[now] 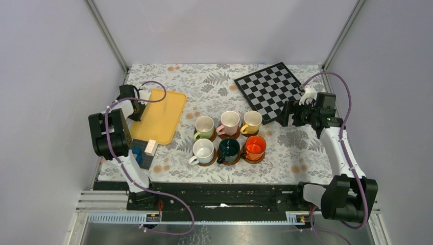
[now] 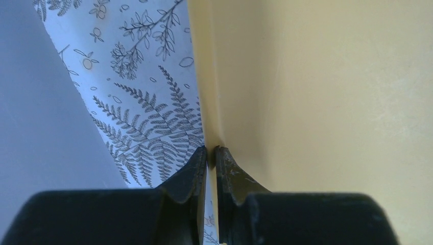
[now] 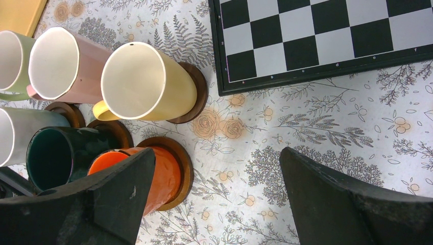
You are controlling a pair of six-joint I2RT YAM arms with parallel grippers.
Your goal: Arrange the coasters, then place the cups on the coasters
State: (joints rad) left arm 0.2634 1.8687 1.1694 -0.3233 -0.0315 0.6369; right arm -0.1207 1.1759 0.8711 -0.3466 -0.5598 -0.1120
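Cups in stock: we count six cups (image 1: 230,121), standing in two rows of three at the middle of the floral cloth (image 1: 306,148).
Back row, left to right: pale green cup (image 1: 205,126), pink cup (image 1: 230,120), yellow cup (image 1: 252,121).
Front row, left to right: white cup (image 1: 203,150), dark green cup (image 1: 229,148), orange cup (image 1: 255,146).
Coasters: we find brown coasters (image 3: 183,168) under the cups, one per cup, their rims showing around the bases.
Left gripper (image 2: 211,153): at the far left edge of the yellow tray (image 1: 166,115); we see the fingers (image 2: 194,173) pressed together on the tray's thin rim.
Right gripper (image 3: 217,153): above bare cloth between the chessboard (image 1: 269,91) and the orange cup; fingers wide apart, holding nothing.
Sundries: small blocks (image 1: 151,147), blue and pale, at the tray's near end.
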